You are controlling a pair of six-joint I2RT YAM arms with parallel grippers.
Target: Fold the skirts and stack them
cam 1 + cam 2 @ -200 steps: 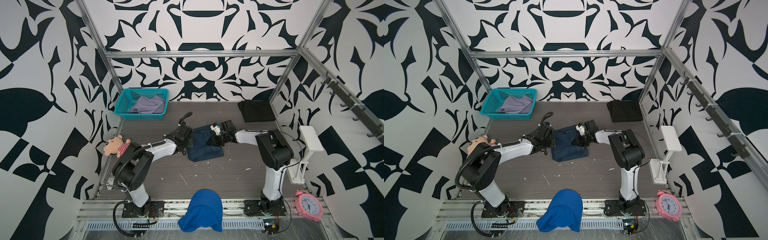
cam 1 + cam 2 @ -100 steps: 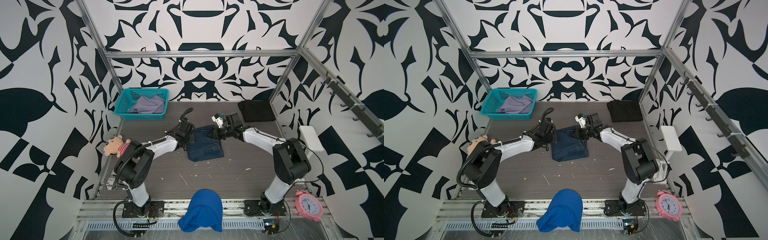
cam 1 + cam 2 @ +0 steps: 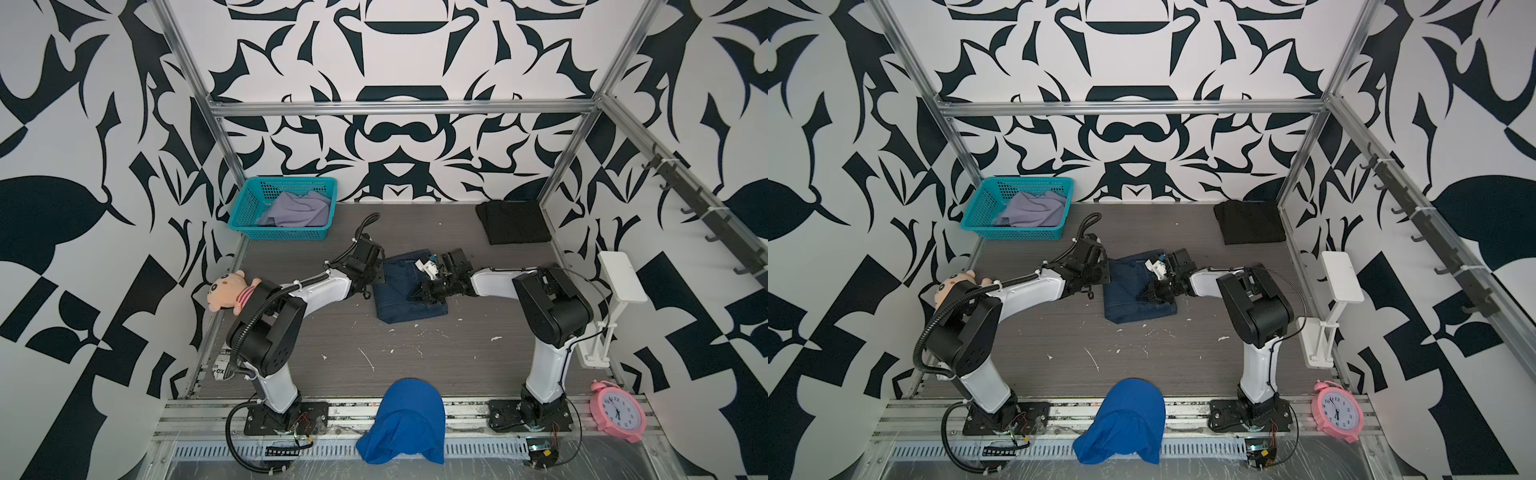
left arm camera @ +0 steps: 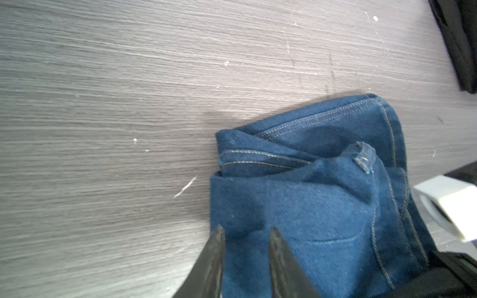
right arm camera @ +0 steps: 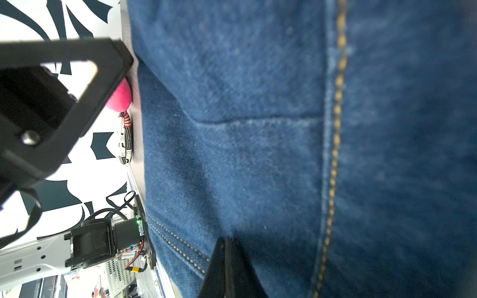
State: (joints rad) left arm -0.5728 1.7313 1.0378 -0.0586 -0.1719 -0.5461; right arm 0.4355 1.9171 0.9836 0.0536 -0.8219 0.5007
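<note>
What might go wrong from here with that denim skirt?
The shut right gripper rests on the denim skirt; sliding may, I think, drag the top layer and bunch it. The folded corner near the left gripper looks lumpy and uneven, so the skirt might sit crooked on the black skirt or spring open.

Where I see everything lying, in both top views
The denim skirt (image 3: 409, 297) lies mid-frame on the table (image 3: 478, 361). Upper left, the basket (image 3: 276, 233) holds a second skirt (image 3: 297, 212). A third skirt (image 3: 513, 222) sits upper right, the plush toy (image 3: 226, 289) centre left, the blue cap (image 3: 401, 419) bottom centre, the clock (image 3: 619, 411) lower right.
</note>
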